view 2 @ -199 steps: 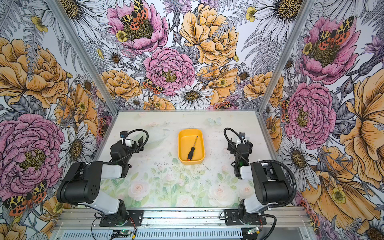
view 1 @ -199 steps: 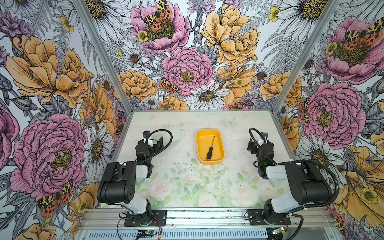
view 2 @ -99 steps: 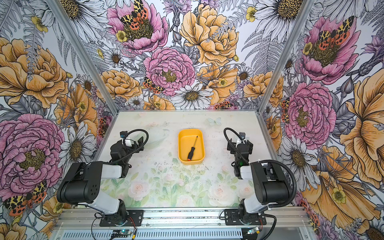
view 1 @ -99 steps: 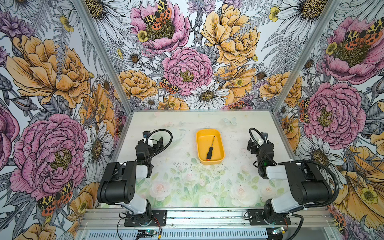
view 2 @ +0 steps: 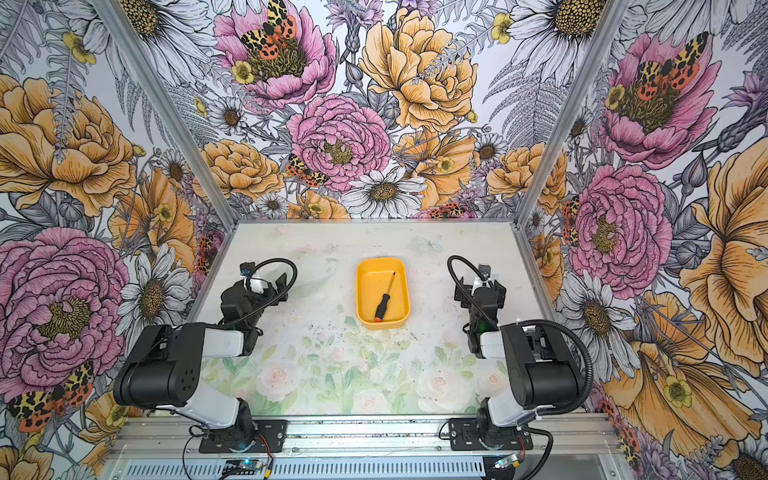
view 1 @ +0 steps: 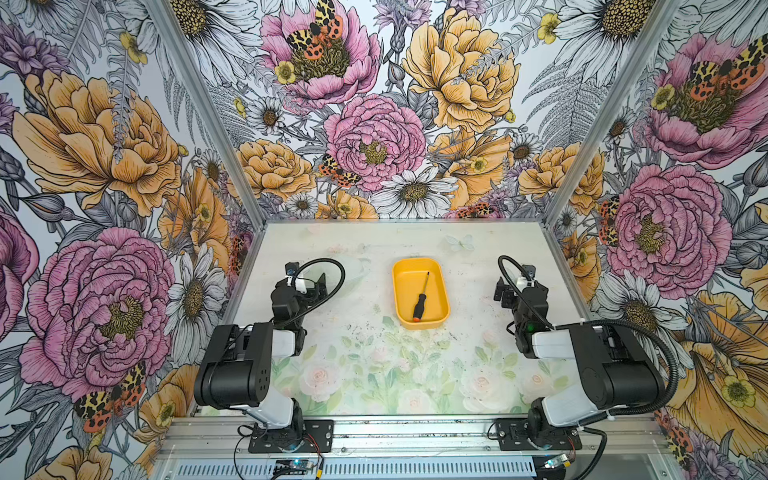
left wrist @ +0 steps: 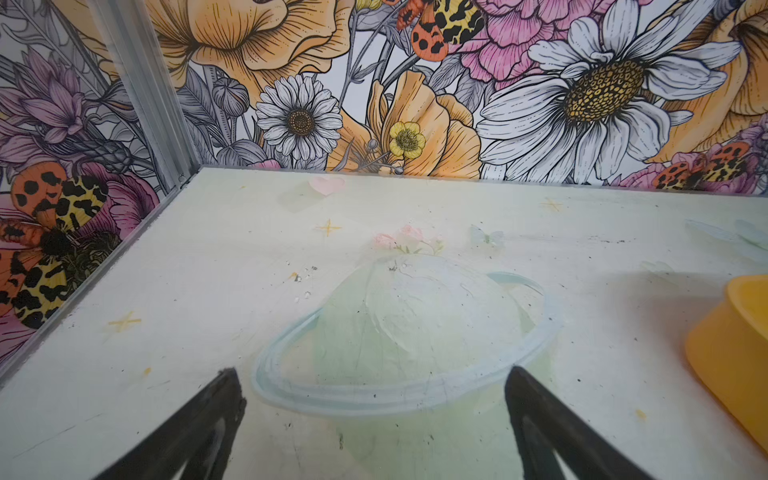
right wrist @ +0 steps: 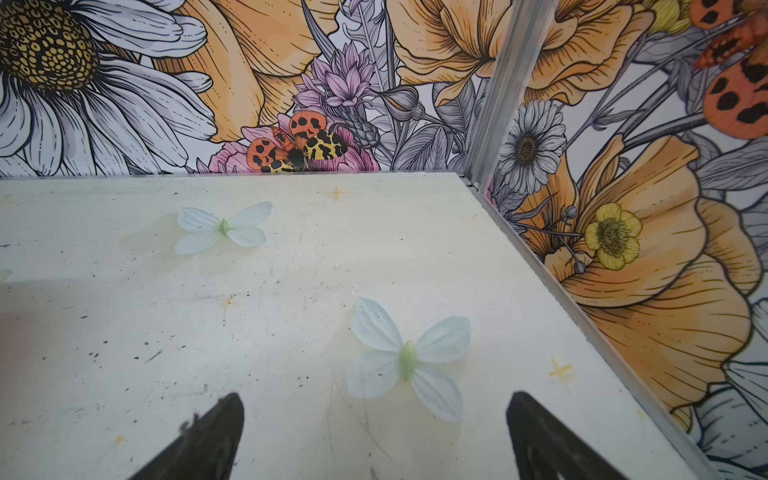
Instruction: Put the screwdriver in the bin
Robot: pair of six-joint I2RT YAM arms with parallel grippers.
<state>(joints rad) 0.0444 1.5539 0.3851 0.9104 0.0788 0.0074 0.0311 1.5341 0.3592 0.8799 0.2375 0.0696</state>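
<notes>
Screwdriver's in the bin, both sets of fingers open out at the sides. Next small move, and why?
Probably none: hold position. In both top views the screwdriver lies flat inside the bin, ungripped. The left fingers and right fingers are spread open over bare table, off to either side of the bin. The task looks done; reaching in would only risk disturbing it.

No text, label, brand, number or sign can be read anywhere in these views, on any object or wall.
</notes>
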